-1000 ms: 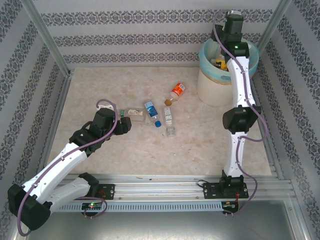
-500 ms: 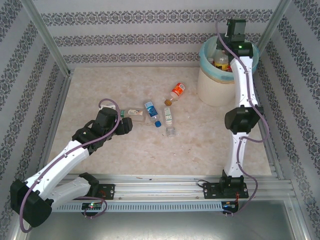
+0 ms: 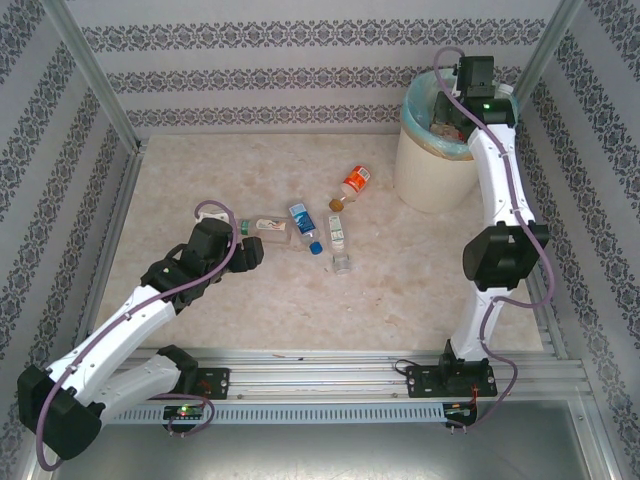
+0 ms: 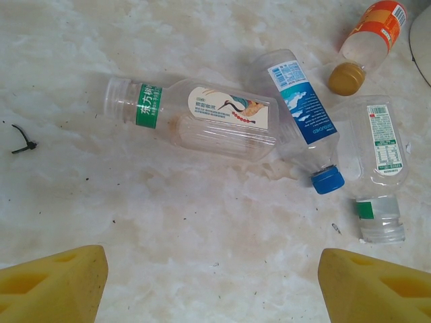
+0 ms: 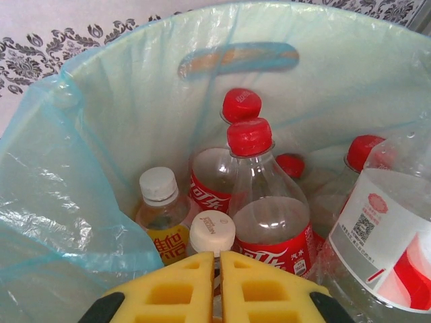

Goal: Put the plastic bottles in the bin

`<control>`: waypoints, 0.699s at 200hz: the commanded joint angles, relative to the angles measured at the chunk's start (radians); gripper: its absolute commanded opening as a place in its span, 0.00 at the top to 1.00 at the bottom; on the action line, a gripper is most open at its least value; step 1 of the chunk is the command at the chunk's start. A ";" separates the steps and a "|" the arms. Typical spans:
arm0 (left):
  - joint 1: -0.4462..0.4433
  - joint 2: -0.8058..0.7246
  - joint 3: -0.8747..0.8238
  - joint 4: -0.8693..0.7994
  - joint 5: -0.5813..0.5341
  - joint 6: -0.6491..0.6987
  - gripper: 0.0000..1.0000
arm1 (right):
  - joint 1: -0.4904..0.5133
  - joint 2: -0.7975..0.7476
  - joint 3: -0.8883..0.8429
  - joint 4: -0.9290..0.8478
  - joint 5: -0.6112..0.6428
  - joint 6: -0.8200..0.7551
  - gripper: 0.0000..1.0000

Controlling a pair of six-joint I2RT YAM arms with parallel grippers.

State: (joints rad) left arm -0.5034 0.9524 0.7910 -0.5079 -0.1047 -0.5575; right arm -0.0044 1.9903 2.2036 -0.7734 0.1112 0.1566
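Note:
Several plastic bottles lie in a cluster mid-table: a clear one with a bird label (image 4: 215,114), a blue-capped one (image 4: 303,121), a green-banded one (image 4: 382,168) and an orange-labelled one (image 4: 374,37). My left gripper (image 4: 212,269) hovers open just short of them, with bare table between its yellow pads (image 3: 250,245). The cream bin (image 3: 430,175) stands at the back right, lined with a blue-green bag (image 5: 101,134). Red-capped cola bottles (image 5: 262,202) and a yellow-labelled bottle (image 5: 161,215) stand inside it. My right gripper (image 5: 217,259) is shut and empty above them.
The green-banded bottle's clear neck (image 3: 343,263) lies at the near edge of the bottle cluster. A black cable tie (image 4: 23,140) rests on the marble top to the left. Patterned walls and metal frame posts (image 3: 95,85) enclose the table, and a rail (image 3: 330,375) runs along the near edge.
The right gripper has closed from part open to shut with nothing in it, and its arm has shifted a little over the bin. The left arm has barely moved.

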 commanded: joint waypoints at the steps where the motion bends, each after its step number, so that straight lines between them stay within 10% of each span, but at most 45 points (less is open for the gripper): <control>1: -0.011 -0.020 -0.007 0.013 0.005 -0.007 0.18 | -0.006 -0.009 -0.023 -0.039 -0.015 -0.004 0.87; 140: -0.010 -0.069 -0.014 -0.015 -0.004 -0.012 0.18 | -0.029 -0.051 -0.129 -0.026 -0.070 0.016 0.85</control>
State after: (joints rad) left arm -0.5034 0.8982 0.7753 -0.5087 -0.1055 -0.5652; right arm -0.0246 1.9507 2.0525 -0.6655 0.0788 0.1574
